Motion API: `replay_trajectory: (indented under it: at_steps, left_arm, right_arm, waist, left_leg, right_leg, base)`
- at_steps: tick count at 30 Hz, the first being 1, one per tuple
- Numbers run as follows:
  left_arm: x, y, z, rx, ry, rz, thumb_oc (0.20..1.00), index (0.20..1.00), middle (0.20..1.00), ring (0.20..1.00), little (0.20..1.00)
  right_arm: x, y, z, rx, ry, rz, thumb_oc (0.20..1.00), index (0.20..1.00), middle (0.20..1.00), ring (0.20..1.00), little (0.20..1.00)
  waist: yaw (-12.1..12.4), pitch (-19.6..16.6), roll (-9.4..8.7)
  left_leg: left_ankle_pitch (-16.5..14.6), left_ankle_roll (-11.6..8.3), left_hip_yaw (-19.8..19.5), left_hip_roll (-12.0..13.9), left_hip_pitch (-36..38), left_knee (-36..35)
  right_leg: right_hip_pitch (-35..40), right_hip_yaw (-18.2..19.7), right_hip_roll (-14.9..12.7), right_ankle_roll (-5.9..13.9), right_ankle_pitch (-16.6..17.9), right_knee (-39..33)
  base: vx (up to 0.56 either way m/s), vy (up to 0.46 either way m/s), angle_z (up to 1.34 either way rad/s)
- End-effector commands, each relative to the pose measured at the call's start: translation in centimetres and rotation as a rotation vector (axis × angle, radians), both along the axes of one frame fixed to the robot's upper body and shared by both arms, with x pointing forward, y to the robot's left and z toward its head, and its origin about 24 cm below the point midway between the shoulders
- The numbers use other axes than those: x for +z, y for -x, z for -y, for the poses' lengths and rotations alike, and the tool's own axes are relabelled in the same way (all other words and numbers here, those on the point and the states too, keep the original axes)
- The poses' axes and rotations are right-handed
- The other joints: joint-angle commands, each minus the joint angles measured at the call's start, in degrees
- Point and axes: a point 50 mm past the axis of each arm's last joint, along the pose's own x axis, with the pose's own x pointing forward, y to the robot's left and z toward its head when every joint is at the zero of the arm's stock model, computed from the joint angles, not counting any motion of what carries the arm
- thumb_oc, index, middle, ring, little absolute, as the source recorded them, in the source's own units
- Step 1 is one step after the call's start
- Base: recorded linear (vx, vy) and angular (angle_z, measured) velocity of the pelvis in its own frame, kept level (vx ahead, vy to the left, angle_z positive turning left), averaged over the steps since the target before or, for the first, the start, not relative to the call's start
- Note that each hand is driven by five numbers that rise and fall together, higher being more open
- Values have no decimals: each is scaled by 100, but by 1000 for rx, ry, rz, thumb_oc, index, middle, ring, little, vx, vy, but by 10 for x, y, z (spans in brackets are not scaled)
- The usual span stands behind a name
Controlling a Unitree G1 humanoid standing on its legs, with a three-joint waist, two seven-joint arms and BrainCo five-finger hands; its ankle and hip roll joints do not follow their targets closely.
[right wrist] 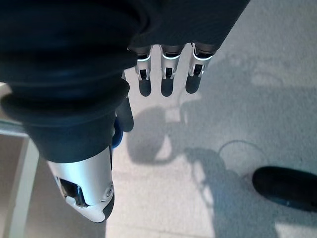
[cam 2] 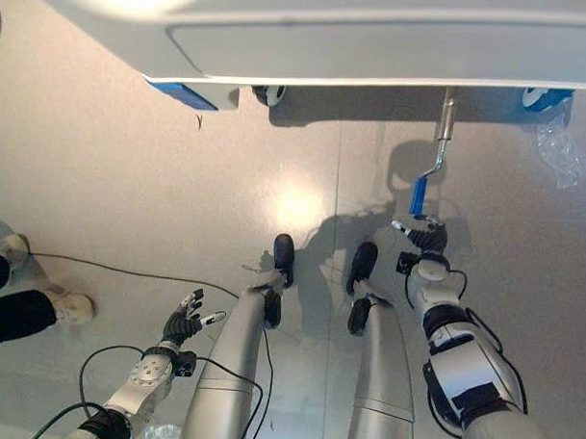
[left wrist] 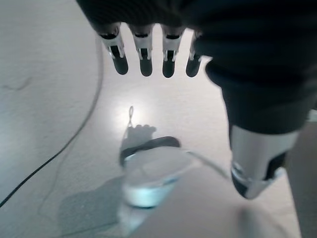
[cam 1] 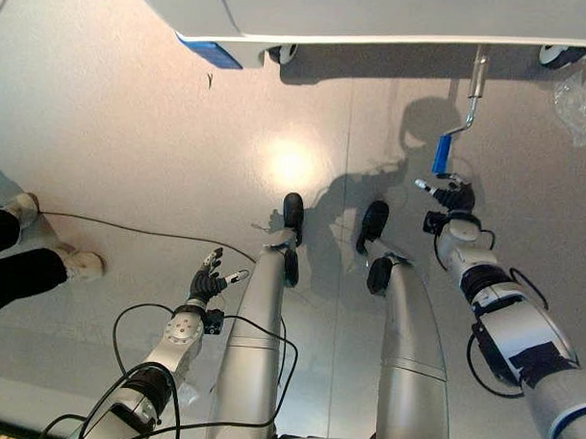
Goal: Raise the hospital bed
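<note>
- Progress looks early: the hospital bed [cam 1: 377, 15] crosses the top of the frame, and its one crank, a metal rod with a blue handle [cam 1: 442, 153], hangs down at the upper right, not yet grasped.
- The right hand [cam 1: 452, 195] is just below the blue handle, very near it. In the right wrist view its fingers [right wrist: 167, 79] are straight and hold nothing, and a bit of blue shows beside the thumb.
- The left hand [cam 1: 210, 279] hangs at the lower left, well apart from the bed, with relaxed, spread fingers [left wrist: 143, 54] and nothing in it.
- What is left, in my judgement: to close the right hand on the handle and turn the crank until the bed rises.
- Count: one bed, one crank handle, two bed wheels visible under the frame, one blue pedal [cam 1: 210, 52] at the upper left.
- One person's legs [cam 1: 22, 263] stand at the left edge, on the floor.
</note>
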Motion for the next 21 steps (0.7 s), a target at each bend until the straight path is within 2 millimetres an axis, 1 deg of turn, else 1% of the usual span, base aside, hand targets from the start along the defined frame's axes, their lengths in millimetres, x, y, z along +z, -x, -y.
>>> replay_trajectory:
  at_steps: [1,2,3,4,5,8,10,11,15,20,21]
  left_arm:
    - [-18,21,-2,59,20,-63,1000,1000,1000,1000,1000]
    - [-17,20,-1,59,21,-55,1000,1000,1000,1000,1000]
    - [-17,19,-1,59,21,-55,1000,1000,1000,1000,1000]
    - [-15,18,1,58,26,-46,1000,1000,1000,1000,1000]
    - [-15,18,1,58,26,-46,1000,1000,1000,1000,1000]
    - [-16,18,3,55,23,-50,1000,1000,1000,1000,1000]
    - [-16,18,3,57,23,-51,1000,1000,1000,1000,1000]
    - [-18,18,4,56,15,-59,1000,1000,1000,1000,1000]
    - [-17,15,4,60,8,-56,1000,1000,1000,1000,1000]
    - [-17,14,5,60,9,-53,1000,1000,1000,1000,1000]
    - [-17,14,5,59,4,-52,1000,1000,1000,1000,1000]
  right_arm:
    - [47,-5,20,-63,30,161,1000,1000,1000,1000,1000]
    - [51,-6,22,-73,32,171,1000,1000,1000,1000,1000]
    - [51,-6,22,-73,32,171,1000,1000,1000,1000,1000]
    - [58,-7,25,-88,35,183,1000,1000,1000,1000,1000]
    - [58,-7,25,-87,35,183,1000,1000,1000,1000,1000]
    - [67,-8,29,-114,48,191,1000,1000,1000,1000,1000]
    - [71,-9,28,-110,56,197,1000,1000,1000,1000,1000]
    - [69,-10,24,-97,62,194,1000,1000,1000,1000,1000]
    - [67,-10,22,-92,65,190,1000,1000,1000,1000,1000]
    - [66,-10,22,-94,63,188,1000,1000,1000,1000,1000]
    - [65,-10,23,-95,68,179,1000,1000,1000,1000,1000]
  waist:
    - [-67,-64,169]
    - [-71,-52,174]
    - [-71,-51,175]
    - [-69,-41,181]
    - [-70,-40,182]
    - [-60,-39,176]
    - [-61,-39,170]
    - [-72,-39,160]
    - [-72,-40,159]
    - [-70,-42,164]
    - [-73,-48,157]
  left_leg:
    - [73,-329,-225,119,41,-244]
    - [81,-331,-233,118,42,-273]
    - [81,-331,-233,118,43,-273]
    - [105,-338,-243,115,42,-337]
    - [106,-338,-243,114,43,-339]
    - [139,-342,-239,114,56,-441]
    - [152,-341,-244,121,60,-474]
    - [160,-334,-238,118,76,-489]
    - [162,-339,-223,119,94,-502]
    - [160,-344,-227,113,93,-493]
    - [181,-336,-205,118,126,-543]
  right_leg:
    - [250,194,-129,483,255,-233]
    - [259,195,-125,486,253,-253]
    - [260,195,-125,486,254,-254]
    - [254,193,-123,487,254,-276]
    - [255,192,-124,487,255,-277]
    - [262,163,-128,497,273,-338]
    - [261,161,-123,498,282,-360]
    - [270,148,-126,503,292,-384]
    - [276,143,-138,501,295,-385]
    - [290,155,-140,503,315,-406]
    - [335,164,-122,510,365,-495]
  base:
    - [43,-43,-3]
    - [43,-43,-5]
    - [0,0,0]
    - [0,0,0]
    - [0,0,0]
    - [0,0,0]
    - [0,0,0]
    - [0,0,0]
    - [0,0,0]
    - [0,0,0]
    - [0,0,0]
